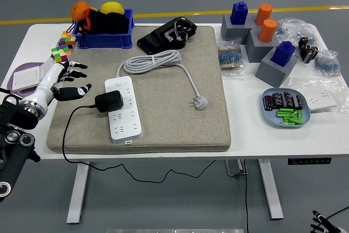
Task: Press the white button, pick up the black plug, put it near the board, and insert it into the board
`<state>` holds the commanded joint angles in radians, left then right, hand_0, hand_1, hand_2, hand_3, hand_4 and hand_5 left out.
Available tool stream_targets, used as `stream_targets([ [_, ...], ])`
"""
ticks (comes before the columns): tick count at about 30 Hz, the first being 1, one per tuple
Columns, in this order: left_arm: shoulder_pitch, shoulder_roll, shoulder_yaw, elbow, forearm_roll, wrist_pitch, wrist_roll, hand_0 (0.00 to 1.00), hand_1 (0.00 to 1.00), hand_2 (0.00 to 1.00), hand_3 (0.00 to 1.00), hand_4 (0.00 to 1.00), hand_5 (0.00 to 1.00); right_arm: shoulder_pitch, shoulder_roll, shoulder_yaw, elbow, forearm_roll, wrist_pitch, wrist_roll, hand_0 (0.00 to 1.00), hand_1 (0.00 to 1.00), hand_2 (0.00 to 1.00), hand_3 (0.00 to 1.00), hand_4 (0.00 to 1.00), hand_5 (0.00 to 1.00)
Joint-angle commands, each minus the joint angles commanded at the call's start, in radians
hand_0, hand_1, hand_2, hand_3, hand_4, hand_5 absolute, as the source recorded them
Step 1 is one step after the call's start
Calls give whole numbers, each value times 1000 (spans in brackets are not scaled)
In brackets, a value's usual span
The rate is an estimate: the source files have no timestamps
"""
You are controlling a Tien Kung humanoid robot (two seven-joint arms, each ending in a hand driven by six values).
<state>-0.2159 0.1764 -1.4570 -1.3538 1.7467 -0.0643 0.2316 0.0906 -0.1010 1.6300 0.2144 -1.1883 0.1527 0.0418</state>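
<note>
The white power strip lies on the grey mat near the worktop front edge, and the black plug sits on the strip's left side, its cable looping off the mat and below the worktop; whether its pins are fully seated I cannot tell; left of the strip, the left hand hangs with fingers spread, holding nothing, apart from the plug. The likely trouble is that slack cable: any tug could tip a half-seated plug off the strip.

Right of the strip, near the worktop's right side, a blue-grey dish holds green cylinders and dark parts; farther back, left of the strip's far end, a blue bin holds an orange ball, a yellow ball and something black.
</note>
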Motion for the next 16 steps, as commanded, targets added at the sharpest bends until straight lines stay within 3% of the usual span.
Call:
stream_targets([
  [10,8,0,-7,-6,2,5,-7,707,716,607,685,726,2,1,6,-3,1,2,1,0,820,754,739,716,778,551],
  [16,20,10,-21,-17,26,46,-10,707,716,606,684,725,2,5,5,10,2,-6,-3,-2,821,754,739,715,778,550],
])
